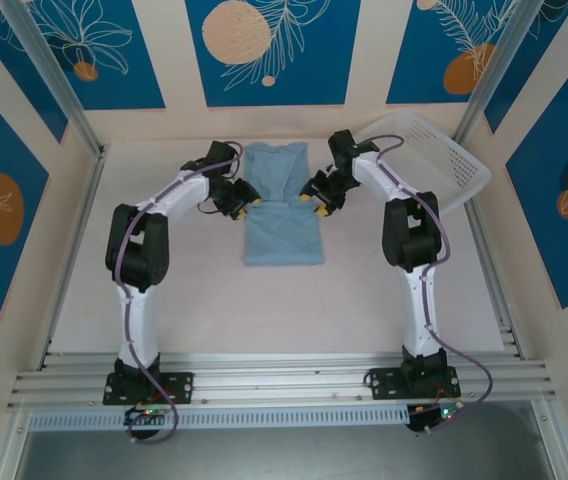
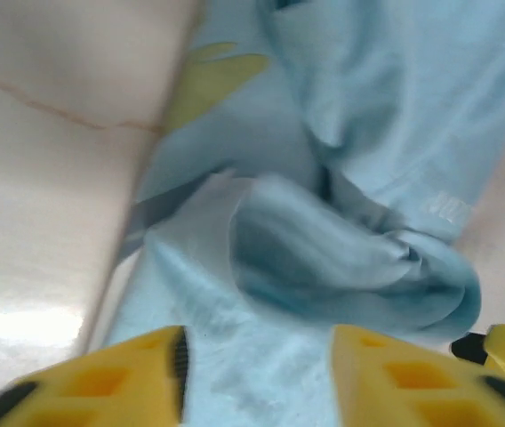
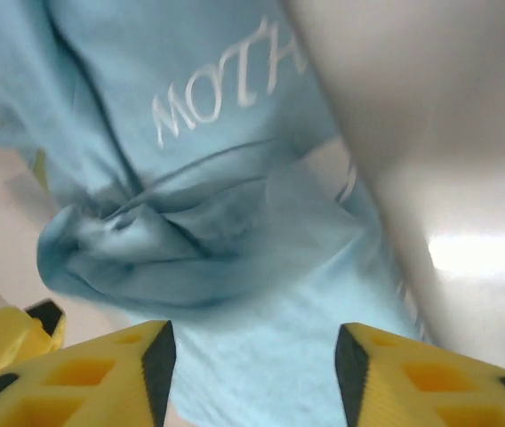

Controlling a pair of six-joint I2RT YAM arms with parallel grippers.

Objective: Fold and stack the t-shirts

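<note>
— Starting with the shirt (image 1: 282, 215): where is it being shown?

— It is being shown lying flat on the counter (image 1: 264, 310), toward the far side, between the two arms. Its side edges are being seen folded inward, so a narrow strip is being presented in the top view.

— And the left gripper (image 1: 243, 208)?

— It is being held low at the shirt's left edge, about halfway along the strip. In its wrist view its yellow fingers (image 2: 137, 378) are being seen apart, with blue cloth showing in the gap. Nothing is being clamped between them.

— The right gripper (image 1: 315, 204)?

— It is being held at the opposite edge, facing the left one across the cloth. Its fingers are likewise being seen apart, with nothing pinched.

— What is being seen of the cloth up close?

— A bunched fold is being seen just beyond both pairs of fingers. White lettering (image 3: 226, 89) is being shown in the right wrist view, where "MOTH" is being read near the cloth's edge. A yellowish mark (image 2: 212, 84) is being shown in the left wrist view, near the shirt's edge beside the bare counter.

— Is anything else being shown?

— A white basket (image 1: 434, 160) is being shown at the far right corner, tilted, apart from the shirt.
</note>
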